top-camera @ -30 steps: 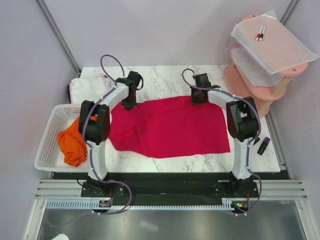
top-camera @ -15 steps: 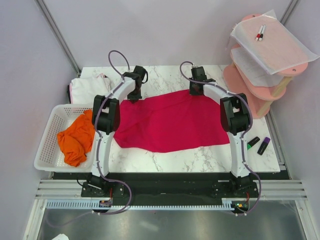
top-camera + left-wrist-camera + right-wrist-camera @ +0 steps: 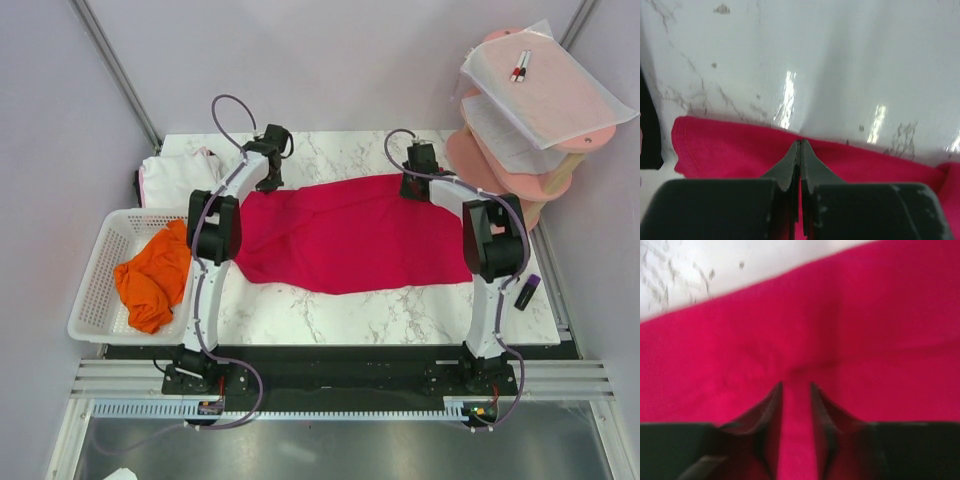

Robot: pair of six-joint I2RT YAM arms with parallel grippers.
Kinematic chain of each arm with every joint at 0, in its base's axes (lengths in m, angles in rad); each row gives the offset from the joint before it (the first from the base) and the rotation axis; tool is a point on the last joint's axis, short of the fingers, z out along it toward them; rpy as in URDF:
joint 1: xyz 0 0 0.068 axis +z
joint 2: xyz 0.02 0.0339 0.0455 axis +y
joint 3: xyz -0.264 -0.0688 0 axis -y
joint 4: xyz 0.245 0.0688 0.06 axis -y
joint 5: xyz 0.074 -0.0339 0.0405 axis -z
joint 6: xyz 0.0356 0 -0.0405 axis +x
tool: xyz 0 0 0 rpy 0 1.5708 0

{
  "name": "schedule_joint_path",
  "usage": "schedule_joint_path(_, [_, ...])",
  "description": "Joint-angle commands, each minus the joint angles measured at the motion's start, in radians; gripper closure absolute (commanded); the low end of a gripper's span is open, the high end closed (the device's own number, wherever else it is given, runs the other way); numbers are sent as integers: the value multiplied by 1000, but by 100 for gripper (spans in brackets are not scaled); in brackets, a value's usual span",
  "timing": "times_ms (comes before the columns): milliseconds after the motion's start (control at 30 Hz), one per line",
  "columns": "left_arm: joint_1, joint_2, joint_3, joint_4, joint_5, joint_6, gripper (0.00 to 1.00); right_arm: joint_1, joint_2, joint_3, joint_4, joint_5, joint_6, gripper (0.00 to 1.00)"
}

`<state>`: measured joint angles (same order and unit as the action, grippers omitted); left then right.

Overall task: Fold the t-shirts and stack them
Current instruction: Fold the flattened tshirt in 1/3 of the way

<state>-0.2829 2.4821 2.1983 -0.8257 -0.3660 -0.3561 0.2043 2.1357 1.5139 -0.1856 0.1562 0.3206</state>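
Observation:
The crimson-red t-shirt [image 3: 350, 235] lies spread flat across the middle of the marble table. My left gripper [image 3: 268, 185] is shut on its far left edge; in the left wrist view the fingertips [image 3: 801, 142] pinch the hem of the red cloth [image 3: 730, 150]. My right gripper [image 3: 412, 190] has let go of the far right edge; in the right wrist view its jaws [image 3: 796, 385] stand slightly apart with no cloth held between them. The orange t-shirt [image 3: 150, 275] lies crumpled in the basket. The white t-shirt [image 3: 175, 175] lies at the far left of the table.
A white mesh basket [image 3: 90, 300] sits at the left table edge. A pink tiered shelf [image 3: 500, 150] with thin white sheets stands at the back right. A purple marker [image 3: 527, 291] lies by the right arm. Bare marble [image 3: 815, 60] lies beyond the shirt.
Both grippers have moved away from the bases and to the right, dragging the red shirt's far edge. The shirt now lies further right and flatter.

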Motion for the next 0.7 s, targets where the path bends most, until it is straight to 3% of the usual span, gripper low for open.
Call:
schedule_joint_path(0, [-30,-276,-211,170,10,35,98,-37,-246,-156,124,-4,86,51])
schedule_joint_path(67, [-39,-386,-331,223,36,32,91,-81,-315,-228,124,-20,115,41])
schedule_joint_path(200, [-68,-517,-492,272,70,28,77,-157,-372,-336,127,-32,173,38])
schedule_joint_path(300, [-93,-578,-583,286,70,22,60,-192,-352,-382,149,-40,186,38])
schedule_joint_path(333, [-101,-594,-622,292,71,20,46,-201,-343,-394,158,-46,192,38])
schedule_joint_path(433, [-128,-630,-683,313,68,16,33,-235,-300,-409,208,-90,228,38])
schedule_joint_path(667, [-141,-652,-746,321,39,12,32,-267,-240,-449,385,-193,345,39])
